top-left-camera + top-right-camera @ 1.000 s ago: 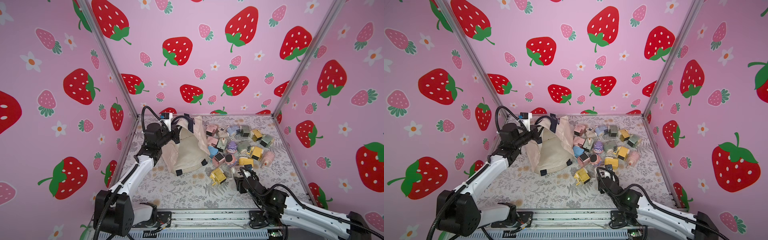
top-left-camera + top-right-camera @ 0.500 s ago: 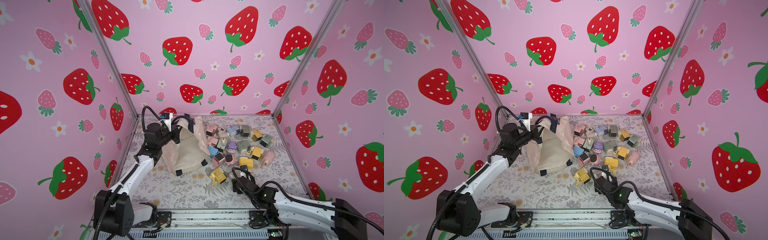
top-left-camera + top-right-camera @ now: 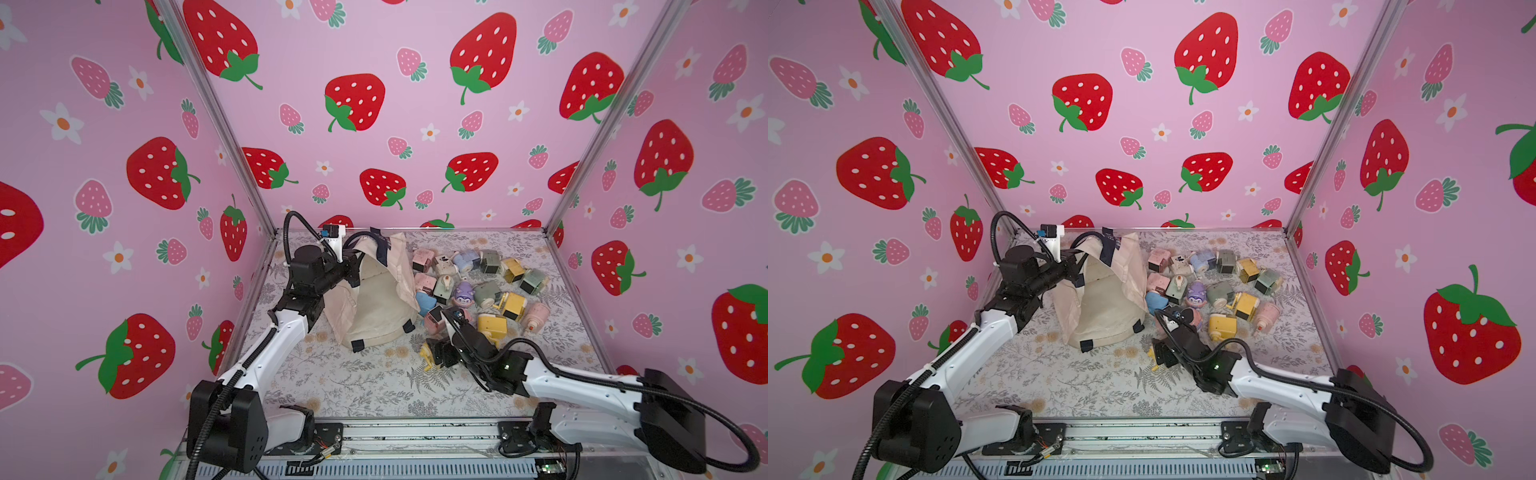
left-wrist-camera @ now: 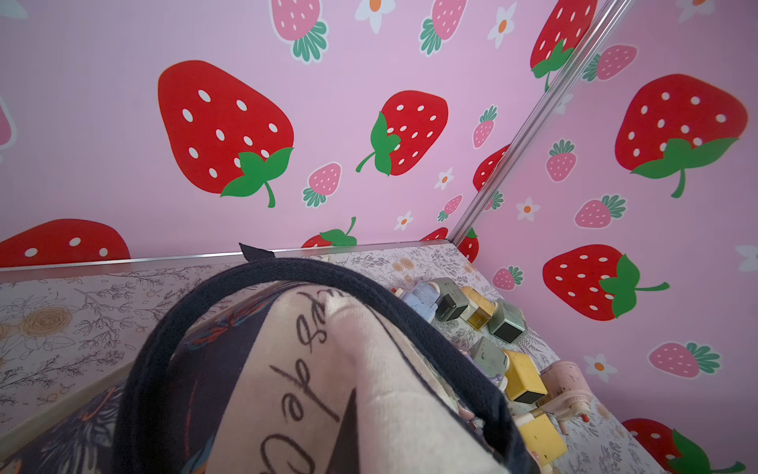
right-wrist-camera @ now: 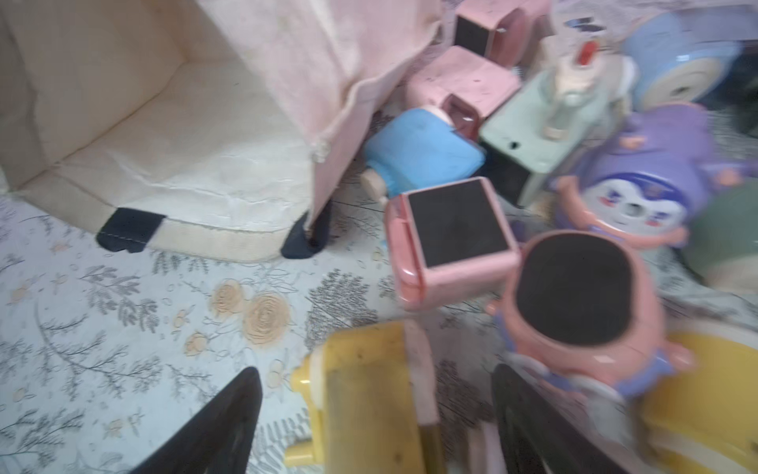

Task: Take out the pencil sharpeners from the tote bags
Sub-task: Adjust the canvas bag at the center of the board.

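Floral-print table (image 3: 365, 386) is carrying everything. Cream tote bag (image 3: 374, 299) is sitting left of centre, its base on the table and its mouth gaping toward the front; the dark printed panel and a navy handle (image 4: 287, 271) are filling the left wrist view. Left arm is reaching in from the near left, and the left gripper (image 3: 353, 266) is clamping closed on the tote's upper rim and holding that edge up. Right arm is lying low across the near right side. Pencil sharpeners (image 3: 482, 286) are lying in a loose heap on the table just right of the tote, outside it, in both top views, with a purple cartoon sharpener (image 3: 463, 294) near the middle. Right gripper (image 5: 374, 369) is hanging at the heap's near edge with jaws spread wide. Its dark fingers (image 5: 229, 418) are flanking a yellow sharpener (image 5: 369, 402), a gap showing on each side. Wrist picture is blurring toward its edges.
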Controlling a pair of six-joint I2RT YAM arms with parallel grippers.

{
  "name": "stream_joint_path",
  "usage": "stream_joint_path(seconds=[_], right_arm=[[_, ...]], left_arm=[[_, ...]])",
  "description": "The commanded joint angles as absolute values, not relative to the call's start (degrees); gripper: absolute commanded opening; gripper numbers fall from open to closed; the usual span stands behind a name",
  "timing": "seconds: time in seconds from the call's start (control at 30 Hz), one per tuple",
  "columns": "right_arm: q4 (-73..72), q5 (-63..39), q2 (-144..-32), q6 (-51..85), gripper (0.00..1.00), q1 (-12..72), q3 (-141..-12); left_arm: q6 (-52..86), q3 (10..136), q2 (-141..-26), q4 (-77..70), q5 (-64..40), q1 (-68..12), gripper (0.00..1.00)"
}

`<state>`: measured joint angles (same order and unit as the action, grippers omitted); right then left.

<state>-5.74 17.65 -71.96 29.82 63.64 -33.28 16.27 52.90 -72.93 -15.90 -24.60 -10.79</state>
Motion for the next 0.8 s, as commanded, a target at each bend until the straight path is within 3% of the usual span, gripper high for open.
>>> stream_joint_path(seconds=[0.0, 0.23, 0.6, 0.67, 0.77], right_arm=[[-12.56, 8.7, -81.4, 28.55, 0.88, 63.81, -38.51], [-15.61, 10.86, -99.13, 34.17, 0.89, 63.72, -49.68], [-24.79, 12.04, -110.05, 45.43, 0.92, 62.1, -52.37], [-28.37, 11.44, -112.5, 46.97, 0.91, 61.45, -53.1], [-30.83, 10.68, -116.07, 48.71, 0.83, 60.24, -55.48]], left_arm=[[17.37, 56.81, -73.04, -18.2, -24.13, -11.05, 0.0], [17.75, 57.05, -72.6, -17.17, -22.54, -10.99, 0.0], [17.84, 57.21, -72.69, -16.87, -22.59, -10.99, 0.0], [17.85, 57.16, -72.6, -16.88, -22.6, -10.96, 0.0], [17.86, 57.19, -72.51, -16.82, -22.58, -10.92, 0.0]])
